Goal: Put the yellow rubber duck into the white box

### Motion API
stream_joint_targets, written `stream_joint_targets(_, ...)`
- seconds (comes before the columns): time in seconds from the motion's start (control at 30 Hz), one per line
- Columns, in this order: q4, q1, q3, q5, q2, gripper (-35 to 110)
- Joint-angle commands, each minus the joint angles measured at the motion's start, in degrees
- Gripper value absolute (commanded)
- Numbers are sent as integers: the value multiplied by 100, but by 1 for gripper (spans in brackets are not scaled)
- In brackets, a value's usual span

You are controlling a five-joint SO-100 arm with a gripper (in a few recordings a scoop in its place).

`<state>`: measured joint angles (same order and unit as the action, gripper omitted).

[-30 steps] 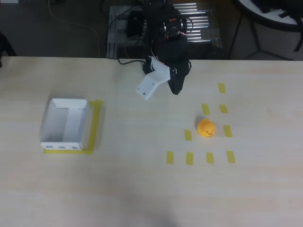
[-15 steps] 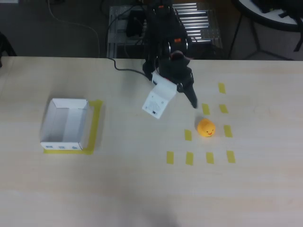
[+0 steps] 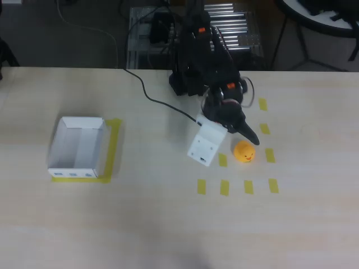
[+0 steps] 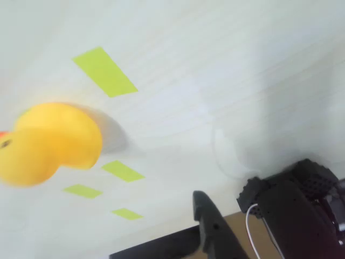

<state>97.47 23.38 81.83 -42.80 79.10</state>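
One end effector (fingers apart) beside yellow rubber duck, white box well apart

Arm swung right and down — pincer now just beside yellow rubber duck.

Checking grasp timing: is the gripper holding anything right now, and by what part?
Nothing is held. The gripper is open above the table, with the duck sitting free just beside its black finger, untouched.
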Motion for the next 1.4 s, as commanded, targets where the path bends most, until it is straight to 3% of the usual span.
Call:
stream_joint_targets(0.0, 70, 413, -677, 132, -369, 67)
stream_joint_targets(1.13, 53, 1028, -2364, 896, -2188, 55)
stream_joint_targets(1.23, 53, 1028, -2408, 940, -2285, 49)
stream_joint_targets(1.37, 44, 1011, -2531, 1011, -2364, 29)
